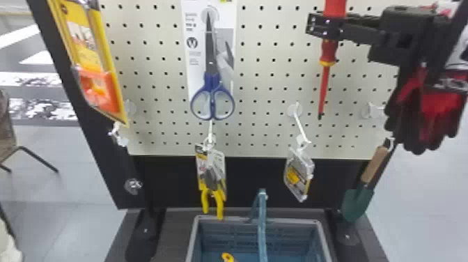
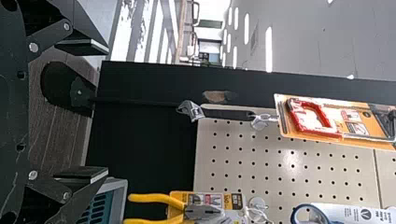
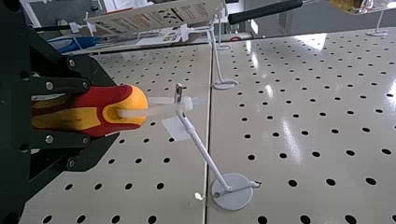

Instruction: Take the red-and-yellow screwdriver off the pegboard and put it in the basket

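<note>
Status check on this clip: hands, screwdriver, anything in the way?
Left hand open, empty. Right hand shut on screwdriver, by its handle. Possible snag: white tie runs from handle to hook tip.

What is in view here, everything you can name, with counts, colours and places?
Pegboard: one, beige, upright
Hooks: several, white, on the board
Screwdriver: one, red and yellow, before the board
Scissors: one pair, blue-handled, hung on the board
Saw: one, red-handled, packaged, board's left
Wrench: one, dark handle, below the saw
Pliers: one pair, yellow-handled, below the scissors
Small pack: one, grey and yellow, right of the pliers
Gloves: black and red, far right, count unclear
Trowel: one, green, below the gloves
Basket: one, grey and blue, bottom
Chair: one, brownish, far left
Left tool: one, black, open
Right tool: one, black, gripping the screwdriver
</note>
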{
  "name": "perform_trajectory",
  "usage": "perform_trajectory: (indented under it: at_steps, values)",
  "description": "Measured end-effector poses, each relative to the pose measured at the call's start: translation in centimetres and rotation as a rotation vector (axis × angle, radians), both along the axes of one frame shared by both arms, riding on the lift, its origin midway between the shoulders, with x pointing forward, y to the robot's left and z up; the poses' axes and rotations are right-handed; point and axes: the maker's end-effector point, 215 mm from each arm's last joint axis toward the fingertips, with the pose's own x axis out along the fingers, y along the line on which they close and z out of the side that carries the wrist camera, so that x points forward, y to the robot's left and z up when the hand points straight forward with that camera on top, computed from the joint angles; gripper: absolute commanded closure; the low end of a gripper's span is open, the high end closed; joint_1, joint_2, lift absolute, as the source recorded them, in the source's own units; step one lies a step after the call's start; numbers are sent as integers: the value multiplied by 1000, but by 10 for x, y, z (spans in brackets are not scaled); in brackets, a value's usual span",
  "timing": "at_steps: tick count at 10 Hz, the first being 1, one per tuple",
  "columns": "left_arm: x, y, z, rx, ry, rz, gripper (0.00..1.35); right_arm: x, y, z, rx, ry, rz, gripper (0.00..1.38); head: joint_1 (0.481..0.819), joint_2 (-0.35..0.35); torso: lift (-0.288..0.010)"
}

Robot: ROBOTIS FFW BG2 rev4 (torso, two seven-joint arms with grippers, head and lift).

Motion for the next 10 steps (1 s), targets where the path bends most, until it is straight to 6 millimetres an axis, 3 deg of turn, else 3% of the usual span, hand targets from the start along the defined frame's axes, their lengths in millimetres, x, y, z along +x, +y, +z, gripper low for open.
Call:
perform_trajectory:
  at_steps: [10]
  values:
    - [-2,1,-1,2,5,2,364,-9,2,12,-9,-41,-5,1027,549,0,-100]
